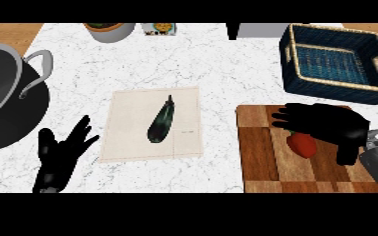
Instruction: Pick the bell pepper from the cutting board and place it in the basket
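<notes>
Right hand [325,124] is held open over the red bell pepper [302,144] on the cutting board [258,150]. Left hand [63,152] rests with fingers spread; the basket [310,82] sits beyond.

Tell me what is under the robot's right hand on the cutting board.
Under the right hand lies a red bell pepper on the wooden cutting board. Only the pepper's lower part shows; its top is covered by the hand, so contact cannot be judged.
</notes>
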{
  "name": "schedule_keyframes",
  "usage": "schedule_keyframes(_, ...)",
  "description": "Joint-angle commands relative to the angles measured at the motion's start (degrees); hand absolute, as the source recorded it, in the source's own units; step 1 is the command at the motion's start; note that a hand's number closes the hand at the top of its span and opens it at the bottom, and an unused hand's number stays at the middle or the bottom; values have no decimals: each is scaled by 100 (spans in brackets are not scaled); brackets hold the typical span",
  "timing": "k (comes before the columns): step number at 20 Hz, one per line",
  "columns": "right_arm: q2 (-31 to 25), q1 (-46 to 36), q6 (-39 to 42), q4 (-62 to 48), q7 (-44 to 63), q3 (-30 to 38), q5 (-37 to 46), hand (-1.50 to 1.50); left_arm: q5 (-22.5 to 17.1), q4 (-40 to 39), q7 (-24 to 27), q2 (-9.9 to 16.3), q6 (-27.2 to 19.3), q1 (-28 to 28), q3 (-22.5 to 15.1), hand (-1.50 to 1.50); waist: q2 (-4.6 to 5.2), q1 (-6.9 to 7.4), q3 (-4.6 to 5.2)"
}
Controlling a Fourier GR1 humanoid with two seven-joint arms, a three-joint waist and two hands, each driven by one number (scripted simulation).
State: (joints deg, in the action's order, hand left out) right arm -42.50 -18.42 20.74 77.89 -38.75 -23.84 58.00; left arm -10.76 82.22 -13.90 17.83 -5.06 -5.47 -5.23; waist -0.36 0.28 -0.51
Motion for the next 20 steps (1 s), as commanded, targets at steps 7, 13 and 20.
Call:
schedule_keyframes(7,786,-58,-271,-571,2,83,586,-150,404,-91,-68,-308,-96,-194,-165,0,42,7,50)
schedule_keyframes(13,789,146,-689,-942,-218,168,823,-150,385,-59,1,-366,-37,-484,-92,0,39,6,48)
schedule_keyframes(20,847,-338,-1249,-1119,-851,355,1038,150,336,-390,56,-269,234,-146,140,0,43,-1,51)
